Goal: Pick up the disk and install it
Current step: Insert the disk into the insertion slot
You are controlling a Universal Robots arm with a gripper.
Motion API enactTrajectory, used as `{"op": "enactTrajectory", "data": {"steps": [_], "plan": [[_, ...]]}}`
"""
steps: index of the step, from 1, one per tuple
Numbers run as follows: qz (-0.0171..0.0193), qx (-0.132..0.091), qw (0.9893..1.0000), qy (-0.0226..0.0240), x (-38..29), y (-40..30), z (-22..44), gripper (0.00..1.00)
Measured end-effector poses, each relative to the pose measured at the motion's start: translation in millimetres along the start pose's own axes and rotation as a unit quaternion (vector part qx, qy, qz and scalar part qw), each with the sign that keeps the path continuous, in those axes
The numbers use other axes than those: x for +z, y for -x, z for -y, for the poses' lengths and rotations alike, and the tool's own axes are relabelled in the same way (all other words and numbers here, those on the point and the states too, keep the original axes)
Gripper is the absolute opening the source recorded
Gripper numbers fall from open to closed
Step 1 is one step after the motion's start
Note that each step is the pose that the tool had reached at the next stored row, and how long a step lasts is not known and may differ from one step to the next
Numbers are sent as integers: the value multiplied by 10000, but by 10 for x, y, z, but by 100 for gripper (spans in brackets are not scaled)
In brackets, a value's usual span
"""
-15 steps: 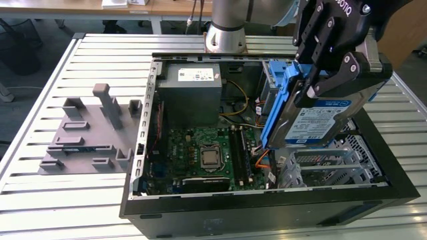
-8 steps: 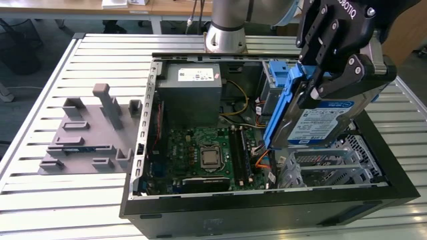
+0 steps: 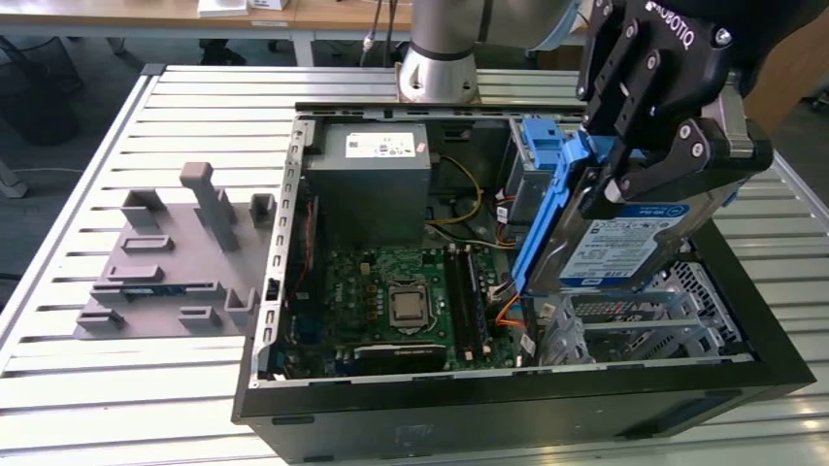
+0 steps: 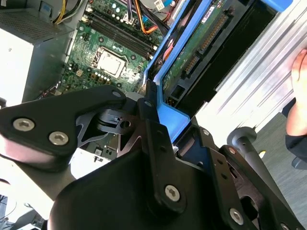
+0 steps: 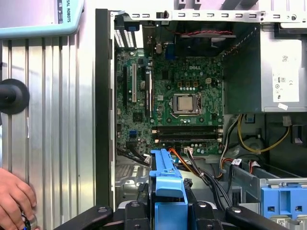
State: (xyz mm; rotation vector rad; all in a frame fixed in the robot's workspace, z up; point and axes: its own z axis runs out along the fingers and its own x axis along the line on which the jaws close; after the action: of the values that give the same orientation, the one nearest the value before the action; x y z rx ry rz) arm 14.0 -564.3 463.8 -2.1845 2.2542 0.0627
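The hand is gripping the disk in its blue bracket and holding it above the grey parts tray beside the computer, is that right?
Not quite. The hand does grip the disk in its blue bracket, but it holds it above the open computer case, over the metal drive cage, not above the grey parts tray. The exterior view shows this.

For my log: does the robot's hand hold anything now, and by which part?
Yes: the hand holds the flat silver hard drive in its blue plastic bracket, gripped at its upper end.
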Motion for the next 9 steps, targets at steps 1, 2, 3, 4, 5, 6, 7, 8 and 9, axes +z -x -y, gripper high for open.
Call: {"op": "enactTrajectory", "data": {"steps": [1, 2, 3, 4, 5, 6, 7, 8, 9], "plan": [[0, 1, 10000, 0, 5, -3, 5, 36], [-1, 0, 10000, 0, 8, -4, 12, 36], [-1, 0, 10000, 0, 13, -5, 21, 36], [-1, 0, 10000, 0, 16, -6, 32, 36], [-1, 1, 10000, 0, 21, -6, 46, 36], [-1, 1, 10000, 0, 23, -6, 55, 36], [-2, 0, 10000, 0, 24, -6, 62, 36], [-1, 1, 10000, 0, 26, -7, 69, 36], [-1, 1, 10000, 0, 28, -6, 80, 36]]}}
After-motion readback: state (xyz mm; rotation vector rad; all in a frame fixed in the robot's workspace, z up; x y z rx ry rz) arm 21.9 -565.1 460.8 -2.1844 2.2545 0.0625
